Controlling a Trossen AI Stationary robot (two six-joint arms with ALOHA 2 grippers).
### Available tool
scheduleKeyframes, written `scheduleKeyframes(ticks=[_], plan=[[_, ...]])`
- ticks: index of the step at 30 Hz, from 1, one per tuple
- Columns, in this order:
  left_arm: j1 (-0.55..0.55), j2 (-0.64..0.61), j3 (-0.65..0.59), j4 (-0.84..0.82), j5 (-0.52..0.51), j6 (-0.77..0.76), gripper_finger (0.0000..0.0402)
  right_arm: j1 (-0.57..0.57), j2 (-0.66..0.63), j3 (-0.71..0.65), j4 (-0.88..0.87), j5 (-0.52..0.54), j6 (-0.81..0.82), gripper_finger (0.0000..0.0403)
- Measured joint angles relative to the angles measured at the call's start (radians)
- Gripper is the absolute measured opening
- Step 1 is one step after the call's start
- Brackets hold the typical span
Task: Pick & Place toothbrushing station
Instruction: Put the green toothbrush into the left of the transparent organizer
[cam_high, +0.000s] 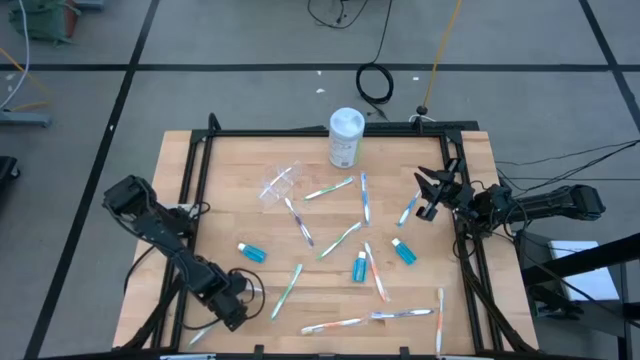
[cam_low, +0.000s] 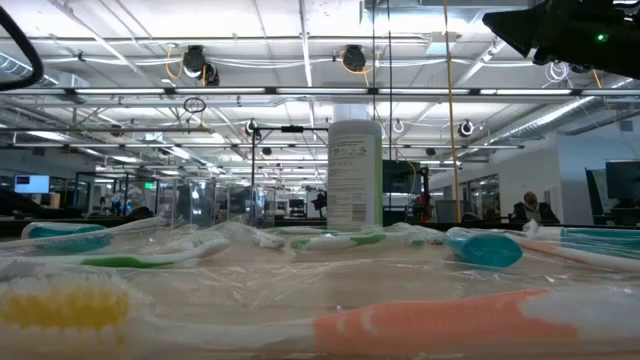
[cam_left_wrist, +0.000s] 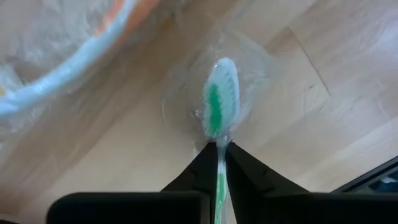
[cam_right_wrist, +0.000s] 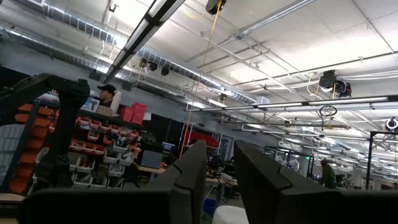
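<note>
At lower left of the high view, the left gripper (cam_high: 238, 300) reaches low, clenched on a green toothbrush (cam_left_wrist: 219, 106). Right gripper (cam_high: 432, 192) hovers at right, its 2 fingers (cam_right_wrist: 186, 171) slightly parted, grasping nothing.

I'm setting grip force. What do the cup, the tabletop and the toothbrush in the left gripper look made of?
Cup: clear thin plastic, glossy; the wood shows through it.
Tabletop: pale wood planks, matte, with visible grain and seams.
Toothbrush: white and green plastic, seemingly inside a clear glossy wrapper that glints around the head. The left gripper is shut on its neck.
</note>
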Motion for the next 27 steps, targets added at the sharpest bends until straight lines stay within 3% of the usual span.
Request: scheduleKeyframes(ticks=[7,20,27], plan=[[0.050,-0.041,-0.003,0.010,0.007,0.214,0.0008,0.000,0.000,0.000,0.000,0.000,0.000,0.0073],[0.104,-0.346,-0.004,-0.116,-0.277,0.282,0.0002,0.000,0.000,0.000,0.000,0.000,0.026,0.0073],[0.123,-0.509,-0.003,-0.138,-0.517,0.401,0.0001,0.000,0.000,0.000,-0.015,0.000,0.121,0.0073]])
